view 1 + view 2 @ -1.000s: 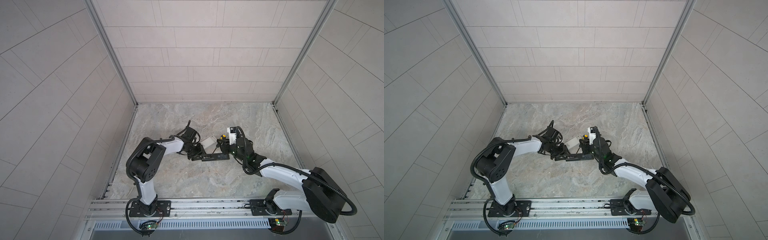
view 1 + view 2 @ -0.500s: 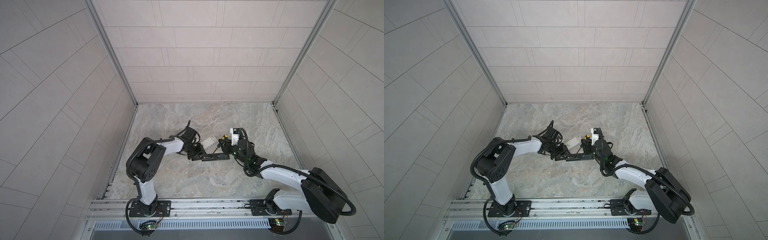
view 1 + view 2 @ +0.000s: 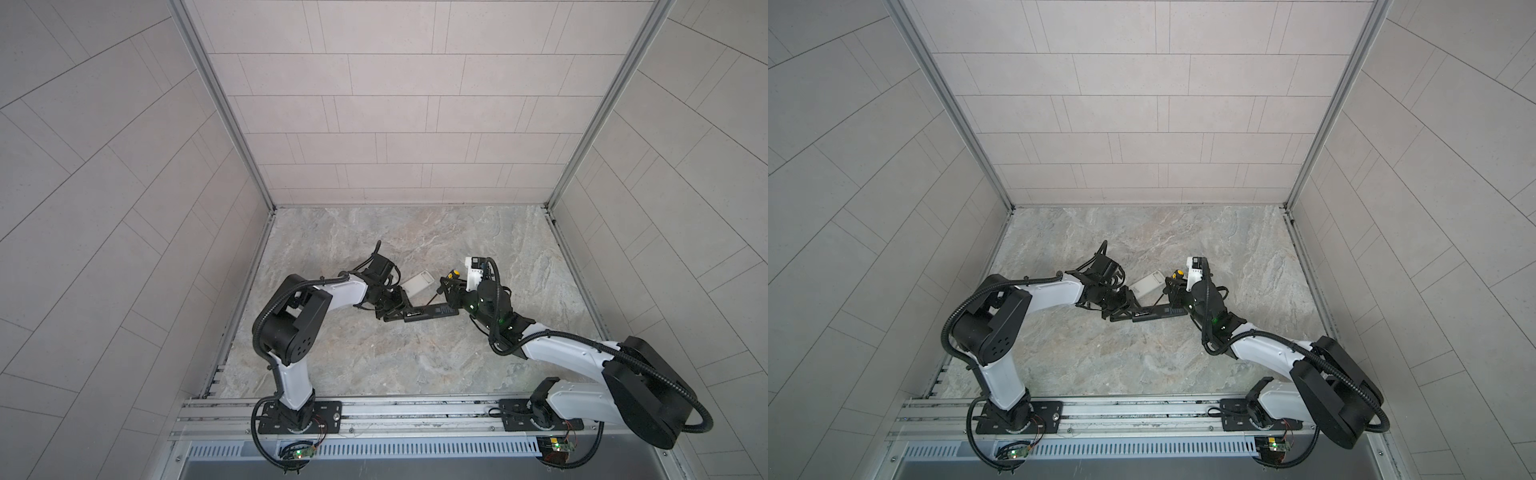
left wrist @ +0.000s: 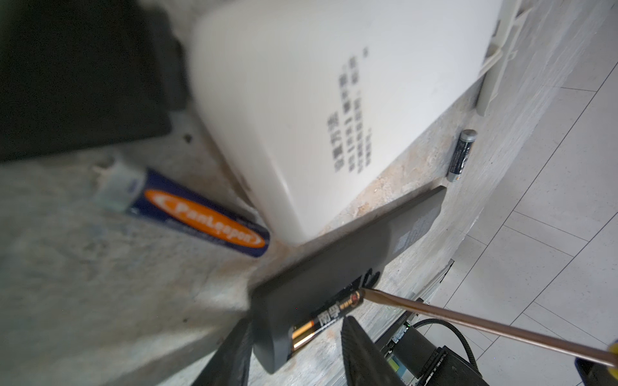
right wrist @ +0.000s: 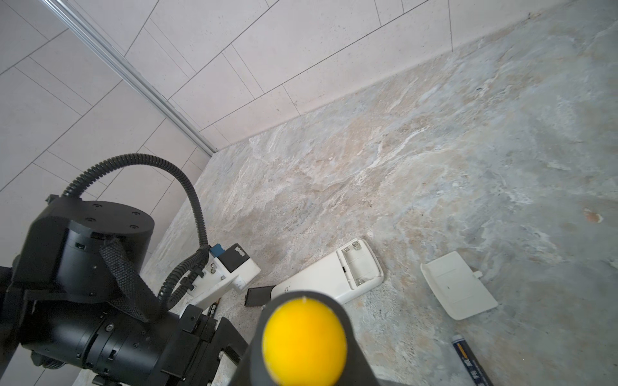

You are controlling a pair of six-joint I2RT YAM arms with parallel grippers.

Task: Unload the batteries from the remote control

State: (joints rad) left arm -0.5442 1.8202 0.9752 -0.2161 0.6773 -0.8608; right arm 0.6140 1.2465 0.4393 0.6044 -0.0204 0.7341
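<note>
- Over the last second, the right gripper [image 3: 449, 291], clamped on the screwdriver [image 4: 468, 326], shifted slightly toward the right in both top views.
- The left gripper [image 3: 394, 308] stayed clamped on the black remote [image 3: 430, 311] at mid-worktop [image 3: 374, 365].
- The screwdriver tip bore on the seated battery [image 4: 329, 315], lower centre of the left wrist view, still in its open compartment.
- Judgement: prying was in progress and extraction incomplete.
- A blue-and-orange battery [image 4: 200, 214] lay loose beside the white remote [image 4: 317, 100].
</note>
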